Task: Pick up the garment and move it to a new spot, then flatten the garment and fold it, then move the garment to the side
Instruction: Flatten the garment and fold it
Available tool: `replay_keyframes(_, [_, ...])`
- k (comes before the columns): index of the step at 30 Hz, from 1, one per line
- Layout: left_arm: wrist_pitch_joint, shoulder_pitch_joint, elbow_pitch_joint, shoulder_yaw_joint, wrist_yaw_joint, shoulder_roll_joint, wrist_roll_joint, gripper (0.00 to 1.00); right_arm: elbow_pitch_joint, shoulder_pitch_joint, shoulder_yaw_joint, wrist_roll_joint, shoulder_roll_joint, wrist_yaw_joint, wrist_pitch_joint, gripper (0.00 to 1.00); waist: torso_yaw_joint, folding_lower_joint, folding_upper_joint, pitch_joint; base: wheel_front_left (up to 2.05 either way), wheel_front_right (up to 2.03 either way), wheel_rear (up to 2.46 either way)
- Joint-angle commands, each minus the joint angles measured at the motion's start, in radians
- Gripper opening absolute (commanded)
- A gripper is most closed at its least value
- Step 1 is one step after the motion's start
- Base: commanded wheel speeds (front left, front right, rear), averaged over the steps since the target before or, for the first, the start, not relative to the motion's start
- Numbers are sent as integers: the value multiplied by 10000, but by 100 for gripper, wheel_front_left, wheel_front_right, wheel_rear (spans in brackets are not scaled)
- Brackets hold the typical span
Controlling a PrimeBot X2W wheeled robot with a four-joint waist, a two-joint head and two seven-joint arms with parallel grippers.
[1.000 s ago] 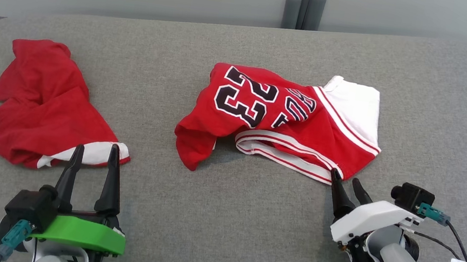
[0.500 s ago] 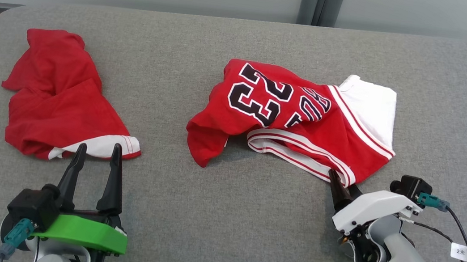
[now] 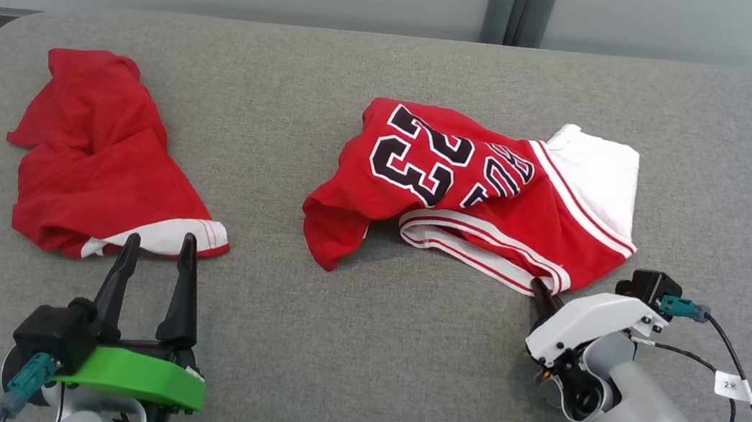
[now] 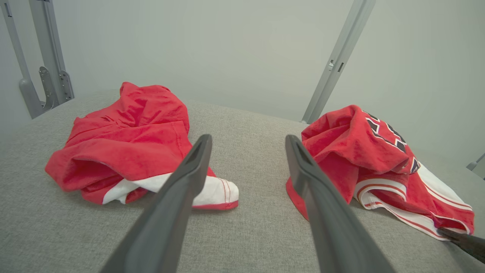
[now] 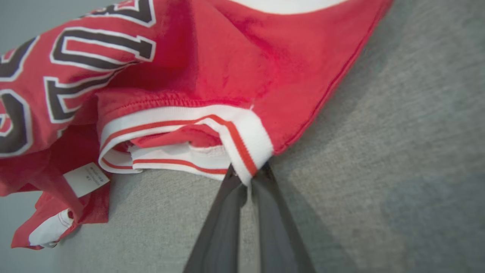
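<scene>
We count two garments on grey fabric-covered tabletop (image 3: 357,354). Red cloth jersey with black-and-white 23 (image 3: 494,197) lies crumpled centre-right; plain red cloth garment with white hem (image 3: 98,167) lies well apart, at left. Two tools: right tool (image 5: 248,176) nearly closed, pinching jersey's white striped trim (near corner, by seam). Left tool (image 3: 158,240) wide open, empty, tips near white hem.

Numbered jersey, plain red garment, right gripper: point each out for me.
numbered jersey (image 3: 419,162), head view, on the 23 print.
plain red garment (image 3: 98,167), head view, mid red cloth.
right gripper (image 5: 249,175), right wrist view, between fingertips at the jersey's striped trim.
</scene>
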Motion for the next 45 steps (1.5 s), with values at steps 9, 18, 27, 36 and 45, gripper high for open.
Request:
replay_keyframes(9, [-23, 59, 15, 93, 5, 0, 91, 100, -166, -170, 467, 182, -6, -12, -681, 0, -103, 0, 0, -124, 0, 0, 0])
replay_keyframes(18, [-23, 254, -6, 106, 56, -13, 78, 100, -1513, 319, 933, -237, -736, -9, -851, 0, -553, 0, 0, -415, 0, 0, 0])
replay_keyframes(27, [-23, 281, -52, 66, 65, -18, 47, 100, -3204, 711, 414, -497, -2473, -9, 67, 0, -861, 0, 0, -396, 0, 0, 0])
replay_keyframes(36, [-23, 34, 34, -13, -23, -18, 82, 100, -3803, 988, -697, -944, -4301, -11, 1583, 0, -668, 0, 0, -162, 0, 0, 0])
replay_keyframes(45, [-23, -124, 129, -93, -83, -22, 98, 100, -2423, 363, -1395, -2742, -4613, -11, 807, 0, -411, 0, 0, 8, 0, 0, 0])
